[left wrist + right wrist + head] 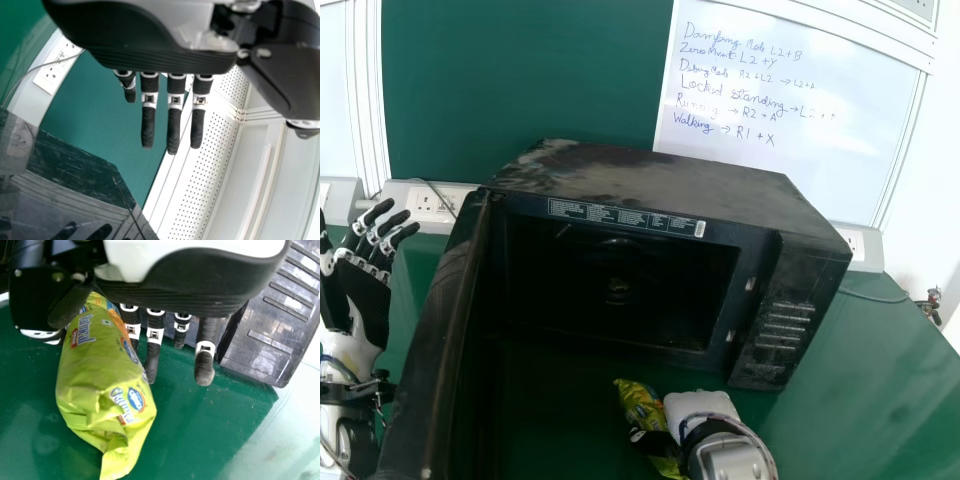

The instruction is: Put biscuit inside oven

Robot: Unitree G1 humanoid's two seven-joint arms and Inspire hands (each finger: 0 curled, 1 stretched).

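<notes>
Right hand (pixel 700 405) has the green biscuit packet (pixel 640 405) pinched: thumb (pixel 42 335) on one side, fingers (pixel 152 360) on the other, packet lengthwise between. The fingers farther from the thumb hang beside it, off the wrapper. Grip looks OK, but the wrapper is soft and creased at the end, so I'd expect it to give or twist if squeezed or bumped.

Packet is outside the microwave oven (pixel 650 185), in front of the open cavity (pixel 620 290), toward the control panel (pixel 775 330) side. Can't tell if its lower end touches the table (pixel 880 350).

Door (pixel 435 330) is swung open on the robot's left, cavity facing the robot. Left hand (pixel 365 290) is idle beyond the door, fingers loosely spread, not touching the packet.

Step in hand, my read: packet gripped, carry-in next. Insertion not done.

Next move: bring the right hand forward and a bit left, packet raised enough to clear the bottom lip of the opening. Keep the knuckles off the panel-side edge; that's the tight side. Get the whole packet past the front frame before opening the fingers, else it could tip back out onto the table. Then withdraw straight, without dragging the wrapper.
</notes>
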